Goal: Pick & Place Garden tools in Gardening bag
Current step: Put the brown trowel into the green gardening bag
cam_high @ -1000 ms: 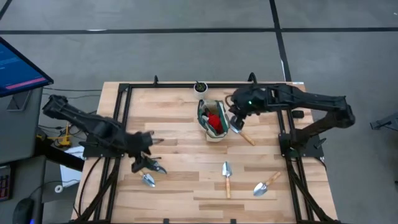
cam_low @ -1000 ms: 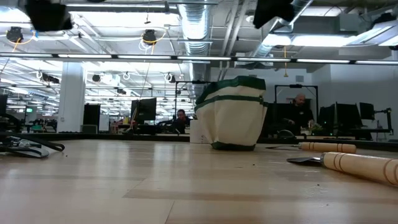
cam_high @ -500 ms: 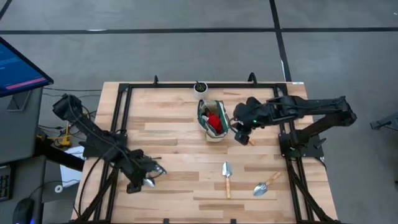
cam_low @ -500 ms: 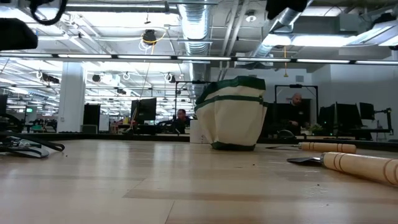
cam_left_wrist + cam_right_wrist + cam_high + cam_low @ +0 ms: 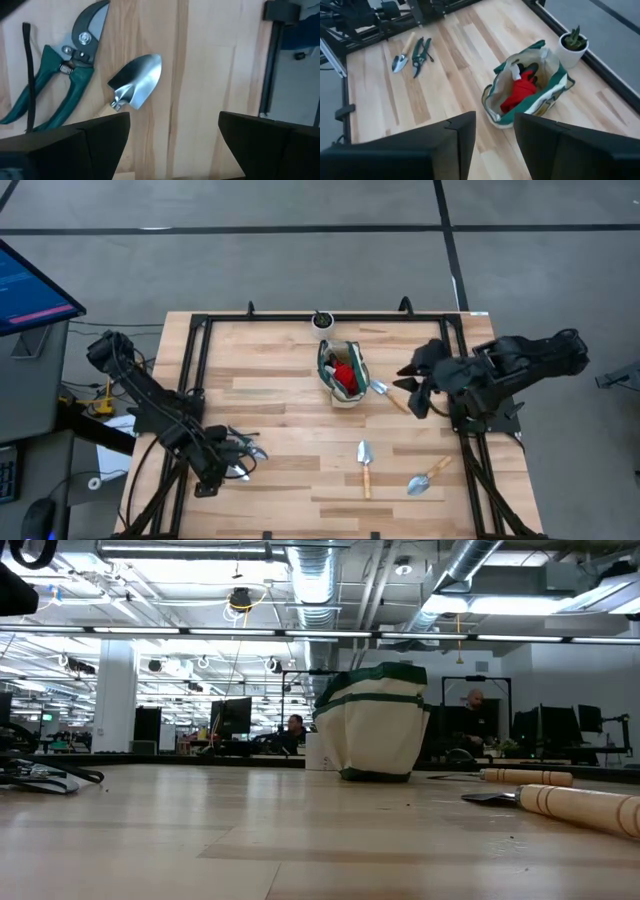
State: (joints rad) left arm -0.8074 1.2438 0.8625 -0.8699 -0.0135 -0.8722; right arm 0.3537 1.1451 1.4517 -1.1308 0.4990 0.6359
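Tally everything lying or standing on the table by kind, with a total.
Trowels: 4
Pruning shears: 1
Red glove: 1
Gardening bag: 1
Potted plant: 1
Total: 8

No legible text, labels, brands or numbers on anything in view.

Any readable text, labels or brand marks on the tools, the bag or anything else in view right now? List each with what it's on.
None can be read.
Monitor at the table's left: lines of text on a blue screen, too small to read.
Gardening bag: no print visible.
Shears and trowel under the left end effector: no markings visible.
White pot: plain.
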